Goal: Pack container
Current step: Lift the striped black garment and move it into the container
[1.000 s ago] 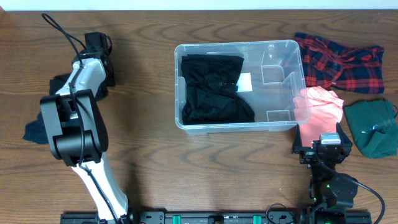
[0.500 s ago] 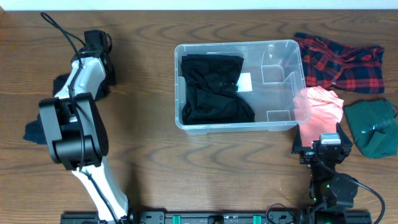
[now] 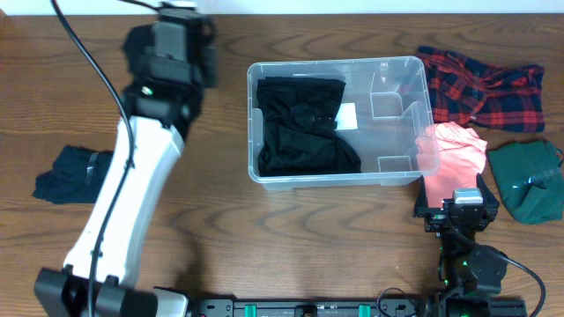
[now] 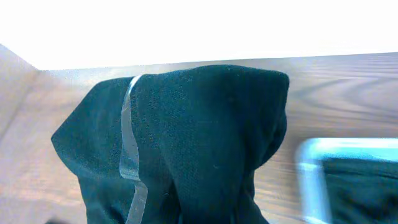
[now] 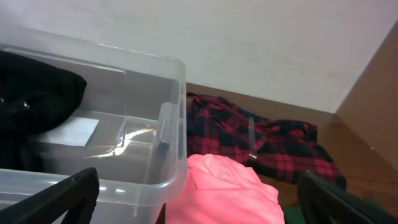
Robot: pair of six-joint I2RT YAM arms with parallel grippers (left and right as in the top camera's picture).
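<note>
The container [image 3: 252, 132], a clear plastic bin, stands on the wooden counter [image 3: 264, 238] just right of my left hand [image 3: 179, 31], which is raised near the counter's far edge. That hand is clamped tight on a dark garment [image 4: 205, 143]; in the left wrist view the cloth hangs in front of the lens and fills most of it, with a strip of clear tape [image 4: 129, 143] running down its front (the fingers themselves are hidden behind the cloth). The bin's corner shows at the lower right of that view.

A black garment [image 3: 300, 123] lies inside the bin's left half, beside a white label [image 3: 349, 114] on its bottom. Its right half is bare.

My right hand [image 3: 454, 195] sits low at the near right with its fingers spread fully apart, holding nothing. A pink garment [image 3: 456, 150] lies just ahead of it, against the bin's right end. Beyond that lies a red plaid shirt [image 3: 480, 88], and a green garment [image 3: 529, 180] at the far right. A dark blue garment [image 3: 70, 172] lies at the left edge.
</note>
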